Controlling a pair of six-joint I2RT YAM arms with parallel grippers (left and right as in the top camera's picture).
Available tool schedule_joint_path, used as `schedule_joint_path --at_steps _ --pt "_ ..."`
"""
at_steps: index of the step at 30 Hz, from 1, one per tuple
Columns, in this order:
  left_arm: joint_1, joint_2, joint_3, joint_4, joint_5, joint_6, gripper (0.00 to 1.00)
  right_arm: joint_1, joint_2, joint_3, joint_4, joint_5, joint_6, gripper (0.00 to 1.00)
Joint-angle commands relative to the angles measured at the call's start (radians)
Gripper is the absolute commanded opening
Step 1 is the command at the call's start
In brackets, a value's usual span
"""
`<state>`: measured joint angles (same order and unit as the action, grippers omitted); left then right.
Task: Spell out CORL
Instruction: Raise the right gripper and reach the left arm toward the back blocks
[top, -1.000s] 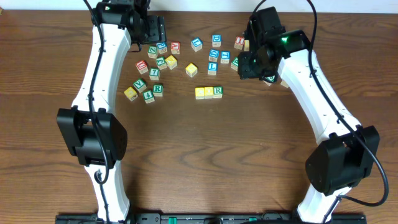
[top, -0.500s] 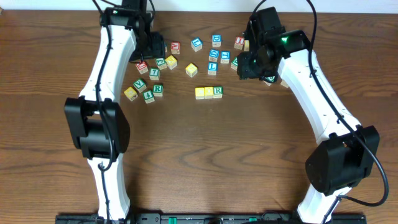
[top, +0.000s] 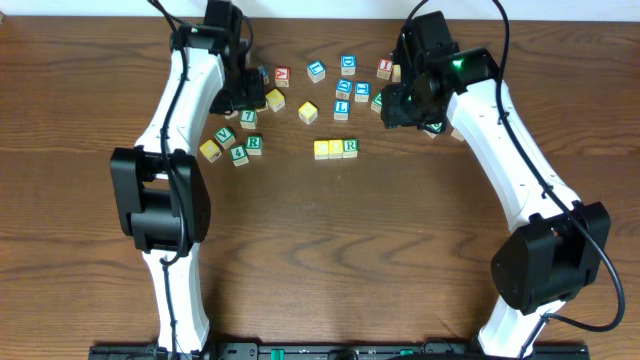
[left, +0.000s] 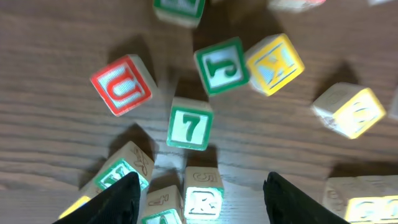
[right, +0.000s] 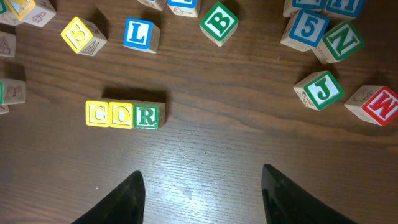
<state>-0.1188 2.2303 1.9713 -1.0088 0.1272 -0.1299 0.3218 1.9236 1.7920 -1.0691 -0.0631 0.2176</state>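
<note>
Looks light, rigid and smooth: small blue-faced wooden cube with a white L (right: 138, 33), lying upper left in the right wrist view, apart from the yellow-yellow-green wooden C-O-R row (right: 124, 115). Best pinched across opposite flat sides. Shows right gripper (right: 200, 180) and left gripper (left: 202, 186) both released, empty. Differs from a second ago only in the left arm (top: 190, 90), now lower over the loose cubes (top: 248, 117).

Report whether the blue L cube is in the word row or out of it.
Out. The blue L cube lies apart from the C-O-R row, with a clear gap between them.

C cube (right: 97, 114) yellow | O cube (right: 120, 115) yellow | R cube (right: 147, 116) green, white letter | L cube (right: 138, 33) blue, white letter
</note>
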Motion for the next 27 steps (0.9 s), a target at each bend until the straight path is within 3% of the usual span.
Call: schedule_joint_path --at_steps 1,14,27 --pt "0.002 0.022 -0.048 0.035 -0.013 0.006 0.63 0.000 -0.001 0.005 -0.001 0.005 -0.014 0.55" --pt "0.001 0.022 -0.129 0.182 -0.013 0.006 0.63 0.000 -0.001 -0.009 -0.006 0.005 -0.014 0.56" --pt "0.001 0.035 -0.137 0.200 -0.080 0.006 0.63 0.000 -0.001 -0.010 -0.005 0.005 -0.014 0.56"
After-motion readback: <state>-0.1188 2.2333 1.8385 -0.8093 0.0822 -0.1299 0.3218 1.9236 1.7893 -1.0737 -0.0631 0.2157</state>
